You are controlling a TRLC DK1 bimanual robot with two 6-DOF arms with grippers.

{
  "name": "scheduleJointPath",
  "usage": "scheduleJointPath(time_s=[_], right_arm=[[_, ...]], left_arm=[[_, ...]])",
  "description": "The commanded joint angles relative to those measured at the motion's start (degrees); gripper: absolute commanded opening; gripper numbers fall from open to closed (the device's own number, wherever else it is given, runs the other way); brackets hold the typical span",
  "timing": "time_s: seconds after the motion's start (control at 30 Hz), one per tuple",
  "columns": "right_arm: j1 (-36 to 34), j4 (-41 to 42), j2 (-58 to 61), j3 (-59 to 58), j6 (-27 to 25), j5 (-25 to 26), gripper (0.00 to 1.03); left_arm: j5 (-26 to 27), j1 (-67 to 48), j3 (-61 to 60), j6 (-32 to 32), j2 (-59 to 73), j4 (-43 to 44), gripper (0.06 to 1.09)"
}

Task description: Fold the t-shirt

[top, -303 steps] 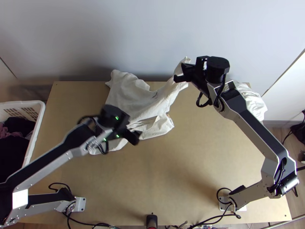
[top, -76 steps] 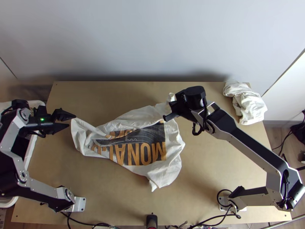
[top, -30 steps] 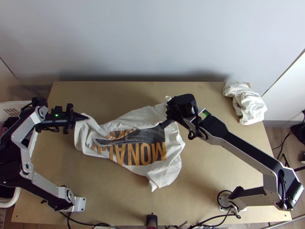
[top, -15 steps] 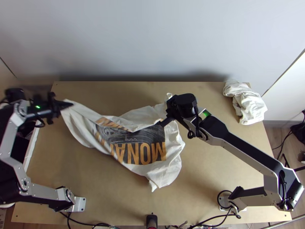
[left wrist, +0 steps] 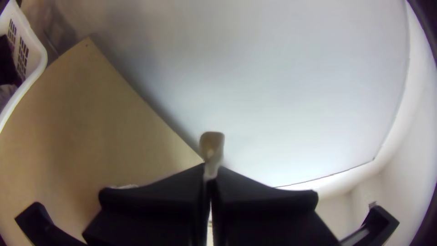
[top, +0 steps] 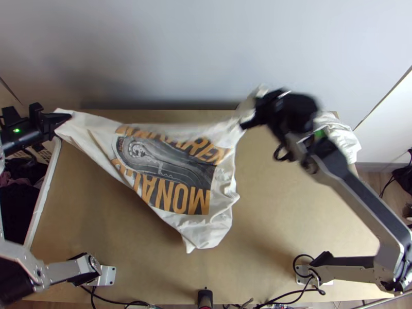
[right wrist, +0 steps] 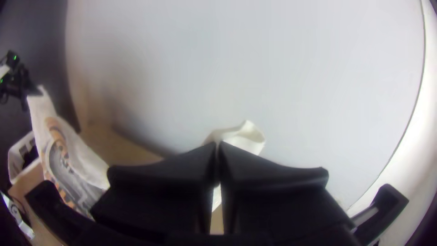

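A pale t-shirt (top: 175, 170) is strung between two robot arms over a light wooden worktop (top: 278, 226). Its far edge is drawn out from claw to claw; the rest drops towards the near side in a rough triangle, with a dark picture and orange lettering across it and creases towards the right.

The left claw (top: 64, 118) is closed on one corner, by the worktop's far left corner. The right claw (top: 249, 114) is closed on another, near the far edge, right of the middle. From each wrist, the fingers look pressed together, with a scrap of cloth poking past the tips.

Round about, things sit close. A white plastic basket (top: 44, 193) stands against the left side, heaped with dark clothes (top: 18, 201) and a pinkish piece (top: 7, 179); the left claw is just beside its far end. At the far right corner lies a second white cloth (top: 337, 136), bunched up, partly hidden behind the right arm, which slants across from its base (top: 304, 275). A plain pale wall (top: 180, 46) rises behind the far edge, leaving little room there. Along the near edge, black cables (top: 288, 300) trail between the arm bases, with a small black device (top: 205, 298) at the middle. Beyond the right side, something black (top: 403, 177) sits above the wooden floor (top: 368, 180).
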Motion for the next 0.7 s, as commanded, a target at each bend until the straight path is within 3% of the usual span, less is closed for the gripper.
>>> scheduleJointPath(time_s=[0.0,0.13,0.33,0.5,0.67], right_arm=[[-4.47,1.22,-3.86,12.38,0.94,0.19,0.03],[-3.94,-0.18,-6.85,19.94,1.21,0.10,0.03],[-7.46,-3.96,-13.44,22.93,9.38,0.19,0.03],[-10.18,-8.09,-18.98,22.58,9.29,-0.25,0.03],[-13.43,-14.69,-19.24,33.12,9.29,-3.95,0.03]], left_arm=[[-1.32,-2.45,-5.91,0.61,-13.14,3.87,0.10],[-1.32,-2.89,-8.37,-4.31,-21.93,7.39,0.10],[0.43,-0.96,-8.19,-5.54,-28.08,8.44,0.10],[0.79,-0.96,-9.34,-5.72,-33.18,8.27,0.10],[0.70,-0.70,-9.25,-6.51,-39.15,8.09,0.10]])
